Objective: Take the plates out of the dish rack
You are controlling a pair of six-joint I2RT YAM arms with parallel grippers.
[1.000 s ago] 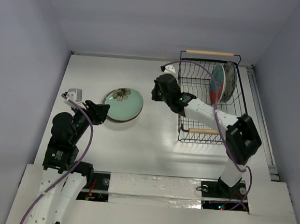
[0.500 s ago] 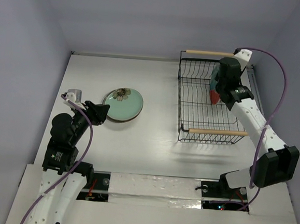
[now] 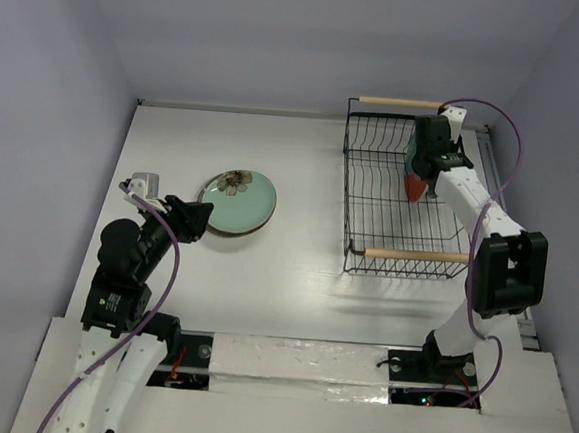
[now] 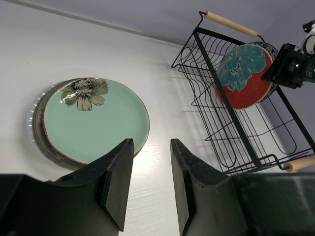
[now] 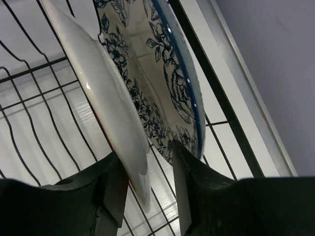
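The black wire dish rack (image 3: 390, 219) (image 4: 231, 130) stands at the right. Two plates stand on edge in it: a teal-and-red-orange plate (image 4: 243, 76) (image 3: 414, 189) and, behind it, a white plate with blue flowers (image 5: 167, 73). My right gripper (image 3: 420, 172) (image 5: 146, 152) is open, straddling the lower rim of the teal-and-red plate, whose pale back (image 5: 98, 83) lies against the left finger. A pale green plate (image 3: 239, 200) (image 4: 93, 123) tops a stack on the table. My left gripper (image 3: 197, 216) (image 4: 151, 142) hangs open and empty just left of that stack.
A grey-brown plate rim (image 4: 40, 130) and a white rim show under the green plate. Wooden rod handles (image 3: 407, 254) (image 3: 404, 102) cap the rack's near and far ends. A raised rail (image 3: 504, 233) runs right of the rack, with walls close behind.
My right arm swung from the rack's left side over to the standing plates at its far right, and its jaws opened around a plate's rim. The left arm stayed still.
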